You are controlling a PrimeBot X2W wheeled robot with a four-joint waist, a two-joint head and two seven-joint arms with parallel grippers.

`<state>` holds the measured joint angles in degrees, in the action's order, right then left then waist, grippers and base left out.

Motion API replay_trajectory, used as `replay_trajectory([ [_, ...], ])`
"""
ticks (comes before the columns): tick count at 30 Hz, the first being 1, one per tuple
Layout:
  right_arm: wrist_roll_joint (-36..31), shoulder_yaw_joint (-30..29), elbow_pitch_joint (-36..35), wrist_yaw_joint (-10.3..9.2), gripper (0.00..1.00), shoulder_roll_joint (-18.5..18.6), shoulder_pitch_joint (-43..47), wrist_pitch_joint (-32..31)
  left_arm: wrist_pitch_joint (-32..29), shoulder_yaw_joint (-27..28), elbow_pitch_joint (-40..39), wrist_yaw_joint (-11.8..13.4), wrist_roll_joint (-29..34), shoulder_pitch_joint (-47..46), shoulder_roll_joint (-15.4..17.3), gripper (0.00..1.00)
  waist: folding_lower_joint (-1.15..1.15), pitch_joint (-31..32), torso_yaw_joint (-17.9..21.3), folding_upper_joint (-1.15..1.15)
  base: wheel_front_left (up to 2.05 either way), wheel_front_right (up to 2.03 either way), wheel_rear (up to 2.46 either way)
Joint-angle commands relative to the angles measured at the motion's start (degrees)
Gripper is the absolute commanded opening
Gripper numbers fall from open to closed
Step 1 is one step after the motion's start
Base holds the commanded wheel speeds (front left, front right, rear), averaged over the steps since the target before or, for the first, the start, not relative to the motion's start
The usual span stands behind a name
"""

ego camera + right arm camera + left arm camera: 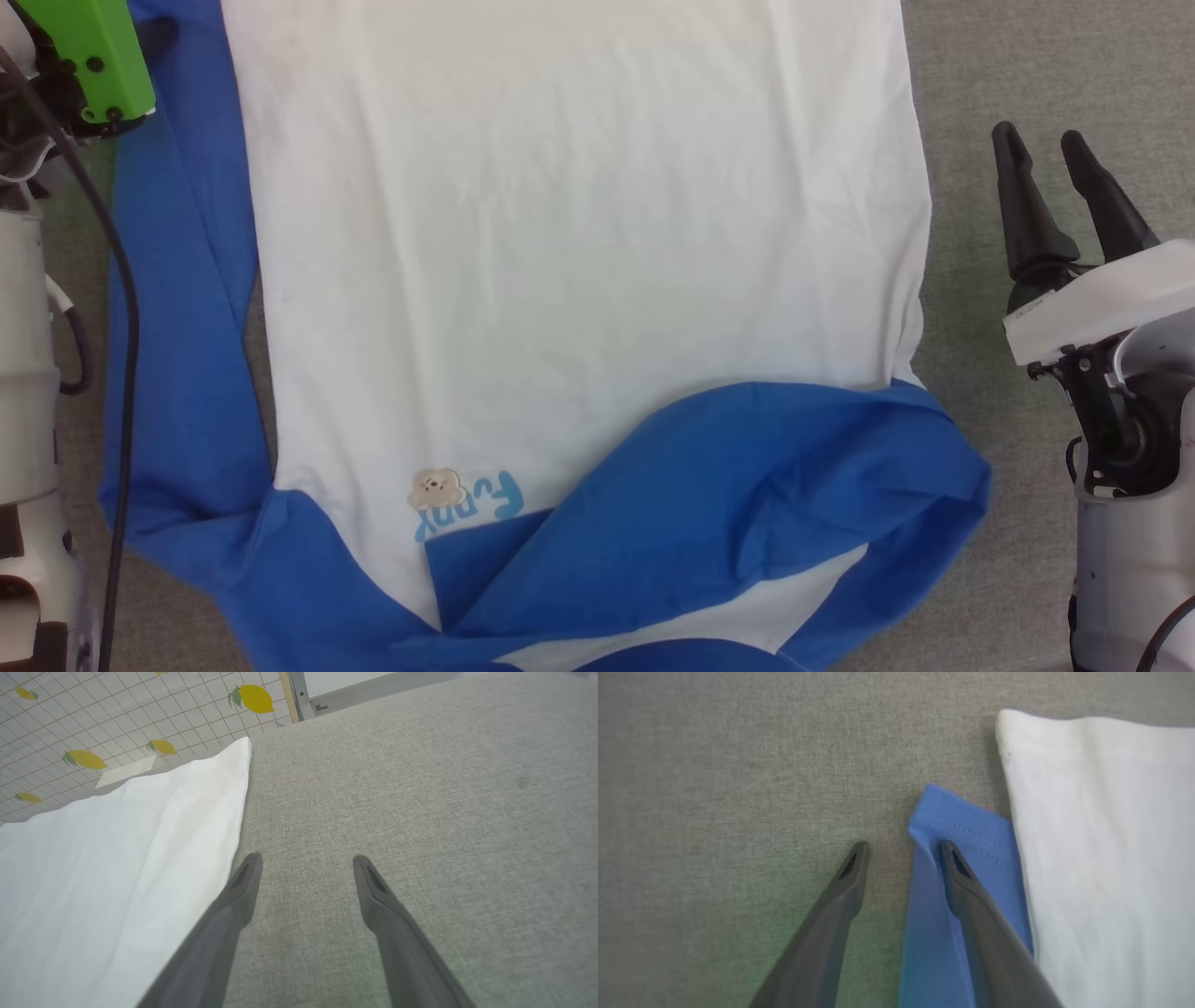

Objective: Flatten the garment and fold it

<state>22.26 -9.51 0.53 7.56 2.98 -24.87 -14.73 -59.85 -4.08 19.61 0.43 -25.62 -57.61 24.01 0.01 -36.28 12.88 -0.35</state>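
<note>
Fingers of the left gripper (903, 844) stand apart at the blue cuff (971, 830) of the garment (560, 233), one tip on the cuff, the other on the bare grey surface (714, 788), nothing pinched yet; the garment lies flat, collar end toward the robot, its right sleeve (747, 485) folded across the chest, so the left sleeve (187, 280) looks next. Closing must catch the cuff alone, not the white hem corner (1017, 732) just beside it, then lift and carry it inward, minding the black cable (121, 308) along that sleeve. The right gripper (1038, 138) hangs wide open over bare surface beside the garment's other edge.
</note>
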Motion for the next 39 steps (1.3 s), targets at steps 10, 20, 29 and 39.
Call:
replay_trajectory([
  [10,-0.8,-1.1,1.3,-0.08,1.0,-0.1,-1.0,0.5,6.6,1.1,-1.0,-1.8,-3.2,2.8,-3.0,0.0,-0.01,2.3,-2.1,0.35,0.0,0.0,0.0],
  [20,-2.6,-3.3,2.3,-0.08,1.0,0.3,2.1,-0.4,18.8,5.9,0.9,0.0,-5.0,6.9,-5.3,0.0,-0.01,13.7,-7.9,0.35,0.0,0.0,0.0],
  [29,-3.8,-4.5,3.3,-0.08,1.0,0.3,7.0,-2.1,28.4,10.9,-2.2,1.9,-6.7,15.8,-6.9,0.0,-0.01,24.5,-11.7,0.35,0.0,0.0,0.0],
  [39,-4.4,-7.0,3.0,-0.08,1.0,0.1,12.4,-4.1,31.5,4.1,-11.4,-2.8,-11.2,22.0,-17.8,0.0,-0.01,32.9,-13.3,0.35,0.0,0.0,0.0],
])
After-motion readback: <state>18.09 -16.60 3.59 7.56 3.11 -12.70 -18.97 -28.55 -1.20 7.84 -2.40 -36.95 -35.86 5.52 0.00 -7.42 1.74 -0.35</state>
